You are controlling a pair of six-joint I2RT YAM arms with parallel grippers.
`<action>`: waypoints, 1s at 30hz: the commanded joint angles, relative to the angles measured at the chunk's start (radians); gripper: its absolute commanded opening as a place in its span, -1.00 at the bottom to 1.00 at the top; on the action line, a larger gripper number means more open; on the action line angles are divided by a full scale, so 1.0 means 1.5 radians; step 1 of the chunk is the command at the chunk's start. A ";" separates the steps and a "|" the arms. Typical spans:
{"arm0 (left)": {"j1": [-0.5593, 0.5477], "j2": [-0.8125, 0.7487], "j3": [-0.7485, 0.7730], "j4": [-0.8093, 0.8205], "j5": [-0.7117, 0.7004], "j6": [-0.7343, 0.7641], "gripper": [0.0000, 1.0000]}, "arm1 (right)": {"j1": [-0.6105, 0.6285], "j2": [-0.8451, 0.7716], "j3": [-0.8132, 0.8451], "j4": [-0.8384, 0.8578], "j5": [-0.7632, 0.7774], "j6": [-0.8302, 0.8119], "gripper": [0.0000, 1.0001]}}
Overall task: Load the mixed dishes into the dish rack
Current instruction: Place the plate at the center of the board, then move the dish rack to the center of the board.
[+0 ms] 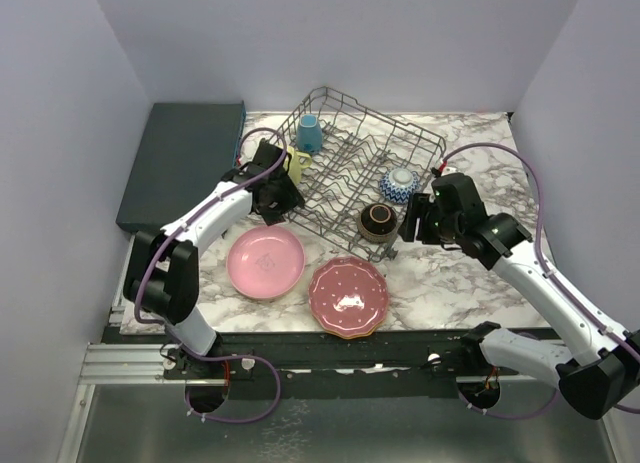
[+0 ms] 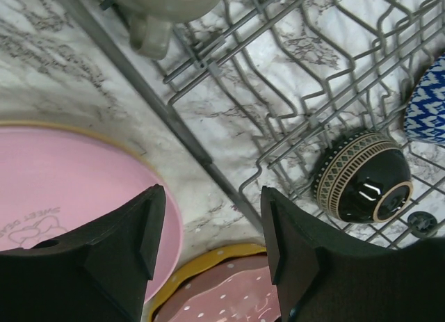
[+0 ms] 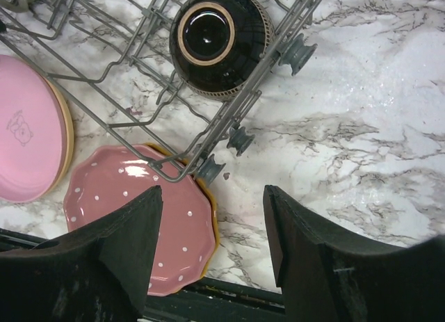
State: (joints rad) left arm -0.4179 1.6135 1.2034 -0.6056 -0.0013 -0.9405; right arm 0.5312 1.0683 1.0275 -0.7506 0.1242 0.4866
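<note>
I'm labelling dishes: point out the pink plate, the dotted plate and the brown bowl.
pink plate (image 1: 265, 262), top view, its centre.
dotted plate (image 1: 348, 297), top view, its centre.
brown bowl (image 3: 208, 33), right wrist view, its base.

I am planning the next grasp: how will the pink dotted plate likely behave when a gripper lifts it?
The dotted plate looks rigid and glazed; its shiny highlight suggests a slippery grip. It lies flat on the marble table, so catching its wavy rim seems hard. Probably ceramic, it may chip if dropped.
</note>
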 commanded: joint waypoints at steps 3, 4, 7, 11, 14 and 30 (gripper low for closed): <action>0.004 0.051 0.056 0.024 0.034 0.004 0.16 | 0.004 -0.026 -0.026 -0.009 -0.002 0.022 0.31; 0.003 0.059 0.058 0.025 0.037 0.006 0.09 | 0.005 -0.029 -0.027 -0.007 -0.004 0.023 0.31; 0.004 0.076 0.061 0.026 0.046 0.006 -0.08 | 0.004 -0.034 -0.029 -0.006 -0.005 0.023 0.31; 0.001 0.097 0.066 0.029 0.059 0.016 -0.30 | 0.005 -0.040 -0.033 -0.005 -0.007 0.024 0.31; -0.003 0.112 0.073 0.029 0.072 0.024 -0.64 | 0.005 -0.042 -0.038 -0.002 -0.013 0.027 0.31; -0.045 0.183 0.147 0.005 0.064 0.119 -1.00 | 0.005 -0.077 -0.090 -0.003 -0.077 0.047 0.29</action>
State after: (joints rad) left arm -0.3973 1.8137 1.3739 -0.6617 0.0406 -1.0084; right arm 0.5312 0.9859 0.9180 -0.7509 0.0528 0.5358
